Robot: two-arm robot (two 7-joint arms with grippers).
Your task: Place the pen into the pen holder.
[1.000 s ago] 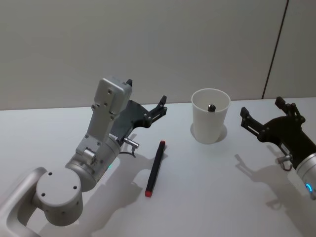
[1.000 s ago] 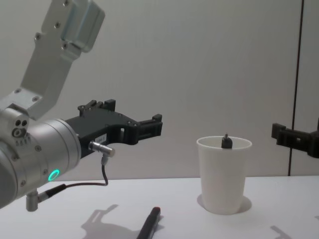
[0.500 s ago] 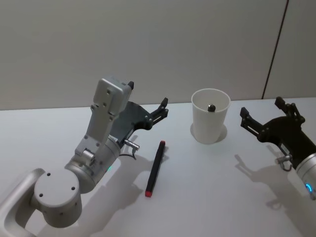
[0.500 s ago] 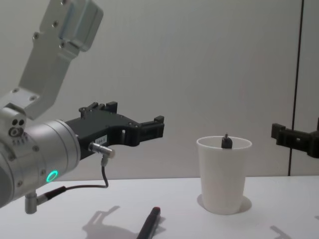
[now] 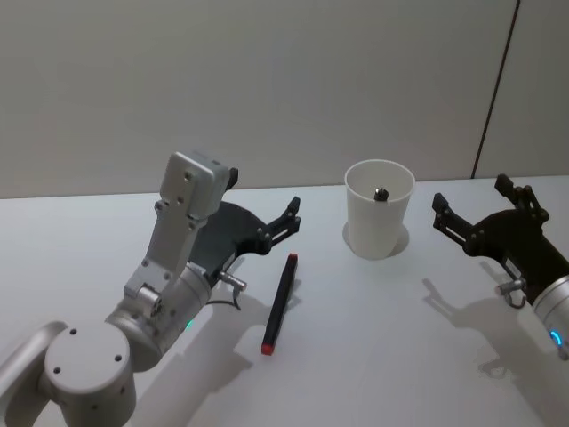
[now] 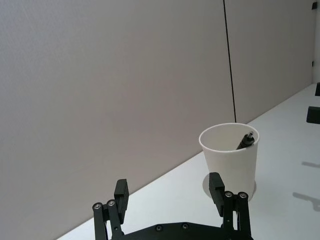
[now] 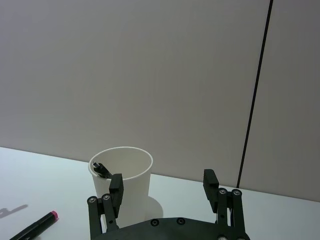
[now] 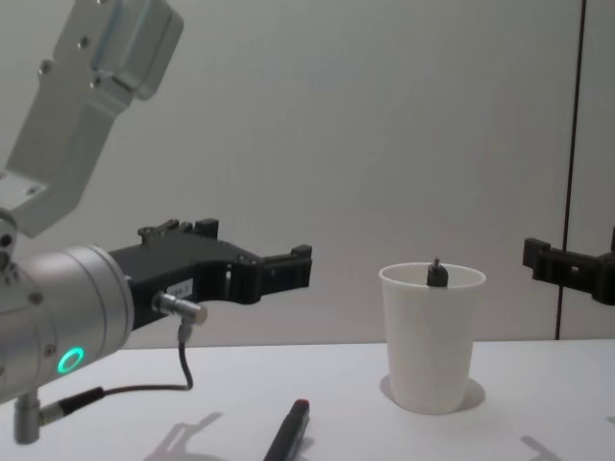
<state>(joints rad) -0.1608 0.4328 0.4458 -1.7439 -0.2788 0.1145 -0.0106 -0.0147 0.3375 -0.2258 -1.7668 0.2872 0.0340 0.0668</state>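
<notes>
While the pen (image 5: 278, 302) lies untouched, left gripper (image 6: 169, 184) and right gripper (image 5: 472, 194) hold jaws wide, empty.

pen holder (image 5: 380, 222) white | pen (image 5: 279, 302) black, red ends | table (image 5: 373, 356) white

2 pens (image 5: 278, 302), 1 cup (image 5: 378, 233).

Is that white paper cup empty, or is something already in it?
Not empty: a dark pen-like tip pokes up inside the pen holder, near its rim. The red-ended pen lies outside on the table.
</notes>
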